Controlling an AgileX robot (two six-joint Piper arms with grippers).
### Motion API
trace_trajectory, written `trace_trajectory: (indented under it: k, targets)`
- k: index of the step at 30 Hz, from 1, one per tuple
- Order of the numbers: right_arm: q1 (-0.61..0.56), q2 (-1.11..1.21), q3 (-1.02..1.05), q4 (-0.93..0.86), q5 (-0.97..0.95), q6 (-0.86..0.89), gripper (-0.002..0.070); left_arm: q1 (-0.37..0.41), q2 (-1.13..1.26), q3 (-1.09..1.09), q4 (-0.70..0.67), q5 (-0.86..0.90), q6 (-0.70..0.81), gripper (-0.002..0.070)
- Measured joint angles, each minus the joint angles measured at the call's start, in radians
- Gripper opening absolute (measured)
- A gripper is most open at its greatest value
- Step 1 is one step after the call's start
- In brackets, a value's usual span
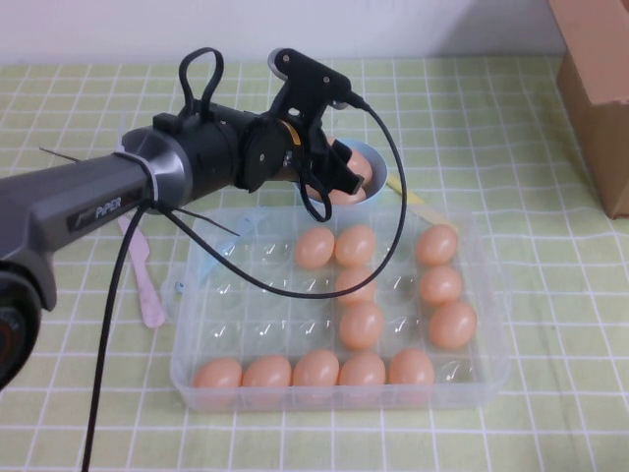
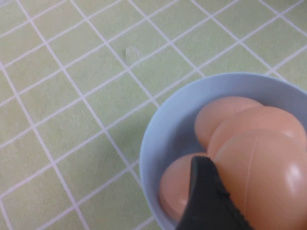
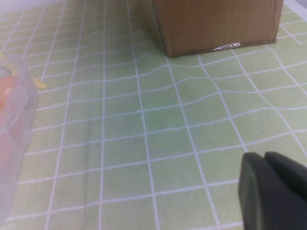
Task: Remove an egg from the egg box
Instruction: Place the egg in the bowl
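The clear egg box (image 1: 488, 379) lies open mid-table with several peach-orange eggs (image 1: 362, 324) in its wells. My left gripper (image 1: 332, 169) hangs over the small light-blue bowl (image 1: 379, 162) just behind the box. In the left wrist view my left gripper (image 2: 249, 196) is shut on an egg (image 2: 268, 177). One black finger (image 2: 206, 201) presses its side right above the bowl (image 2: 158, 143), where other eggs (image 2: 220, 115) lie. My right gripper (image 3: 265, 160) is shut and empty, low over the cloth to the right of the egg box (image 3: 14, 120); it is out of the high view.
A brown cardboard box (image 1: 600, 88) stands at the back right and also shows in the right wrist view (image 3: 216, 24). A pink spatula (image 1: 147, 285) lies left of the egg box. A yellow utensil (image 1: 408, 192) pokes out behind the box.
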Motion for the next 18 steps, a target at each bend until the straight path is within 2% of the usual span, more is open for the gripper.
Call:
trace_trajectory:
  k: [14, 18]
  targets:
    - [0.0, 0.0, 0.0, 0.0, 0.0, 0.0, -0.0019, 0.029, 0.055, 0.0, -0.028, -0.075, -0.004, 0.0353]
    - [0.0, 0.0, 0.0, 0.0, 0.0, 0.0, -0.0019, 0.029, 0.057, 0.0, -0.035, -0.075, -0.006, 0.0417]
